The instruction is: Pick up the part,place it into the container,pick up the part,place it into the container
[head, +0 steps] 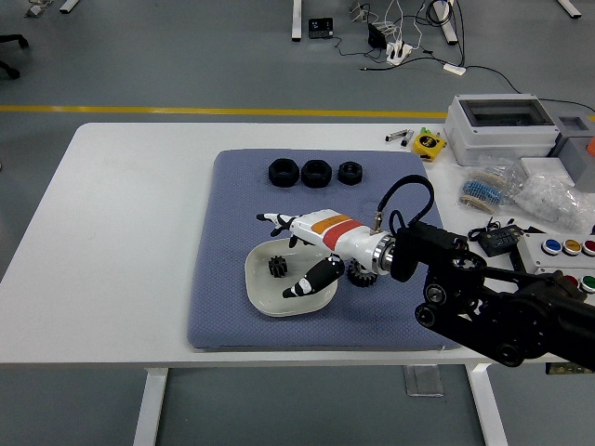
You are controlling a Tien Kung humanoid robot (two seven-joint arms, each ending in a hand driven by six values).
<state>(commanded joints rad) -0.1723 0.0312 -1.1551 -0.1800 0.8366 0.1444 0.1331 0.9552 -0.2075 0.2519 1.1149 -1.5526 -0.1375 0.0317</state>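
A small black gear (pixel 276 268) lies inside the white square bowl (pixel 263 294) on the blue mat. My right hand (pixel 286 251) hovers over the bowl with its fingers spread open and holds nothing; the thumb points down over the bowl's right side. A second black gear (pixel 361 274) sits on the mat just right of the bowl, partly hidden under my wrist. Three black nut-like parts (pixel 316 172) stand in a row at the back of the mat. My left arm does not show.
The blue mat (pixel 223 307) covers the table's middle. At the right stand a grey box (pixel 502 125), a yellow tape measure (pixel 428 143), bags of small parts (pixel 548 195) and a button box (pixel 567 251).
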